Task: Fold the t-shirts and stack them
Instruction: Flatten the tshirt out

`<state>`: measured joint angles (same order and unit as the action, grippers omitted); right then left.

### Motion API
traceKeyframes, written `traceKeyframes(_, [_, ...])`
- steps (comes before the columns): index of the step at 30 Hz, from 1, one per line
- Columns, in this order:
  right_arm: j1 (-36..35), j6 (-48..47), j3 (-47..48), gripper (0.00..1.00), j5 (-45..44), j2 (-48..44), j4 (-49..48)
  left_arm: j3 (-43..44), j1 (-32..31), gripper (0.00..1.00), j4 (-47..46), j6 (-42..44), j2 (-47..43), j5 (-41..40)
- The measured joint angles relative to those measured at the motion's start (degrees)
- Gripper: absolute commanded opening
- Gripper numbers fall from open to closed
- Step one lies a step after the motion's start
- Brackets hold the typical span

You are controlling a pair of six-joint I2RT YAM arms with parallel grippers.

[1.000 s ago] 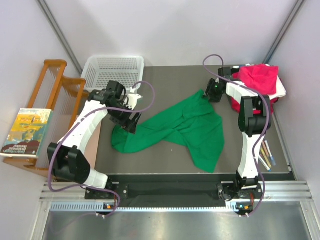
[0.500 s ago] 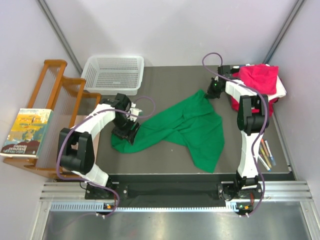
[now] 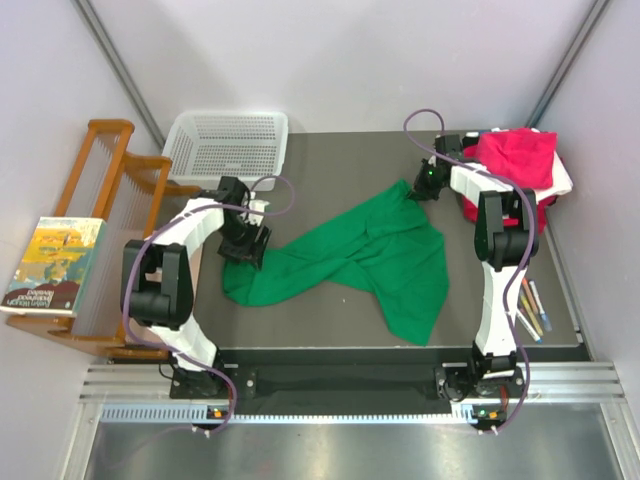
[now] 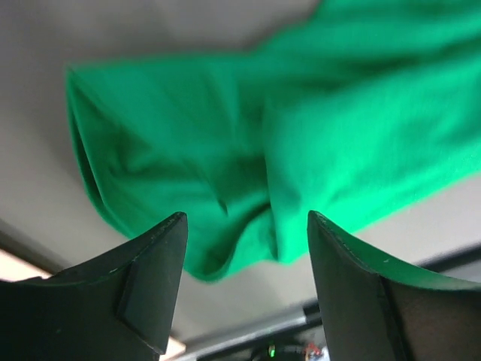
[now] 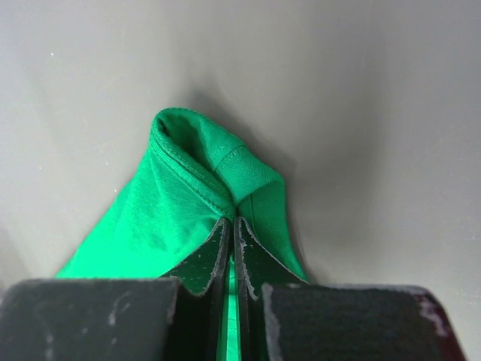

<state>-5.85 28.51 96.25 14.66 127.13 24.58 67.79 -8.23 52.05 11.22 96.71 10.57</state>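
Right wrist shows my right fingers [image 5: 222, 242] clamped on the green t-shirt [image 5: 188, 177] corner, while my left fingers [image 4: 154, 263], apart, hover over its opposite end.

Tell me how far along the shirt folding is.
Nothing looks folded or stacked yet. The green shirt lies crumpled mid-table. In hand: the right jaws are shut on its far corner, and the left jaws hang open over its left end. Left: fold it, then the pile at far right.

We count one green t-shirt [image 3: 370, 250], one pink shirt [image 3: 518, 155], one red shirt [image 3: 467, 211], one white shirt [image 3: 565, 181]. We count one basket [image 3: 225, 148] and one book [image 3: 55, 265].
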Motion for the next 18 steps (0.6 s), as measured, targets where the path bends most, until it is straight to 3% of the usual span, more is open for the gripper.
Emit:
traceKeyframes(9, [0.0,0.0,-1.0,0.0,0.9,-0.1,-1.5,4.2,0.1,0.61,-4.8,-3.0,8.2,0.5])
traceKeyframes(13, [0.0,0.0,-1.0,0.0,1.0,-0.1,-1.7,4.7,1.0,0.49,-5.1,-3.8,9.2,1.2])
traceKeyframes(16, [0.0,0.0,-1.0,0.0,1.1,-0.1,-1.7,4.7,2.0,0.5,-5.4,-3.8,9.4,1.7])
traceKeyframes(18, [0.0,0.0,-1.0,0.0,1.1,-0.1,-1.7,4.7,2.6,0.59,-5.4,-3.8,9.4,2.1])
